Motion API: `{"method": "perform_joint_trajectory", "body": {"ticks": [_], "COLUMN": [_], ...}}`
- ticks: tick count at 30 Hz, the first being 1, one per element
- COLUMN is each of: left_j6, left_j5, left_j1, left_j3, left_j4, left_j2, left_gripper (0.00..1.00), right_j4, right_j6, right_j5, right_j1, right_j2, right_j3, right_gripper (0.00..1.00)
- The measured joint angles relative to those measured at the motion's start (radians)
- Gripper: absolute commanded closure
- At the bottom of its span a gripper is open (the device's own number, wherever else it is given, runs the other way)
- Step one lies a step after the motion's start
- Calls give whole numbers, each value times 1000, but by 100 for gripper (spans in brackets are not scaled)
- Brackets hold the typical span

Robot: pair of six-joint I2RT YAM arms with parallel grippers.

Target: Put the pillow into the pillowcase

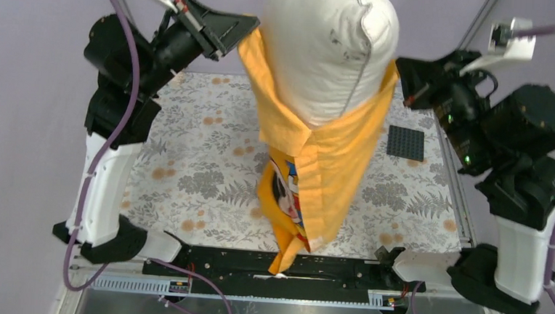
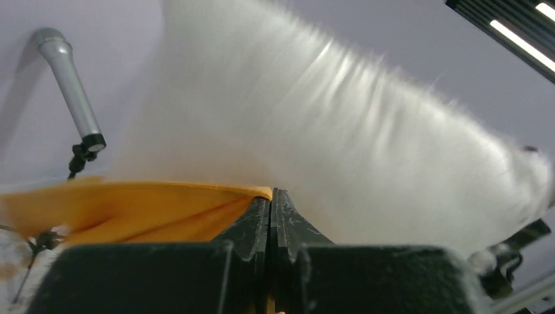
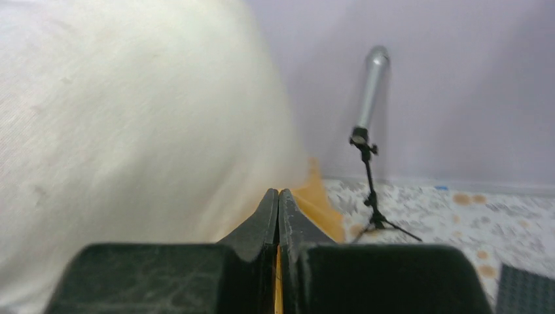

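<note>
The left gripper is pinching the pillowcase by its open rim, jaws pressed together with a sliver of orange cloth caught between them. The right gripper is doing the same on the opposite side of the rim, its jaws likewise closed on the cloth. Both are holding the opening high above the bench. The pillow is standing upright between the two grippers, its lower part sitting inside the pillowcase and its plump upper part bulging out above them. Below the grippers, the pillowcase is hanging down in long folds, its bottom end trailing at the bench's near edge. A dark studded plate is lying on the bench below the right gripper. Beyond each gripper, a microphone is standing on a thin stand.
</note>
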Motion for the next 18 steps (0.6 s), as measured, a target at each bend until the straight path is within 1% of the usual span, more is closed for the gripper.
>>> {"method": "perform_joint_trajectory", "body": {"ticks": [1, 3, 4, 5, 7, 9, 11, 13, 14, 16, 17, 18], "left_j6": [14, 54, 68, 82, 97, 105, 100, 77, 63, 43, 35, 28], "left_j5": [-8, -27, -33, -40, -51, -65, -62, -46, -38, -23, -18, -12], "left_j1": [-1, -1, -1, -4, -13, -13, -9, -8, -8, -14, -22, -30], "left_j3": [83, 297, 375, 415, 397, 289, 203, 111, 69, -8, -33, -39], "left_j4": [-58, -173, -211, -228, -223, -187, -157, -87, -53, 6, 28, 35], "left_j2": [49, 167, 206, 226, 207, 134, 67, 16, 0, -21, -23, -16], "left_gripper": [100, 100, 100, 100, 100, 100, 100, 100, 100, 100, 100, 100], "right_j4": [28, 71, 83, 92, 120, 121, 87, 47, 6, -18, -19, -15], "right_j6": [1, 13, 23, 31, 54, 58, 50, 28, 11, -27, -45, -58], "right_j5": [12, 31, 42, 53, 69, 78, 80, 80, 80, 78, 79, 78], "right_j1": [0, -1, -1, -1, -3, -3, -3, -2, 0, 0, 0, 0], "right_j2": [-68, -193, -253, -291, -352, -348, -301, -211, -145, -11, 34, 50], "right_j3": [-106, -321, -415, -476, -583, -596, -544, -403, -296, -60, 32, 75], "right_gripper": [100, 100, 100, 100, 100, 100, 100, 100, 100, 100, 100, 100]}}
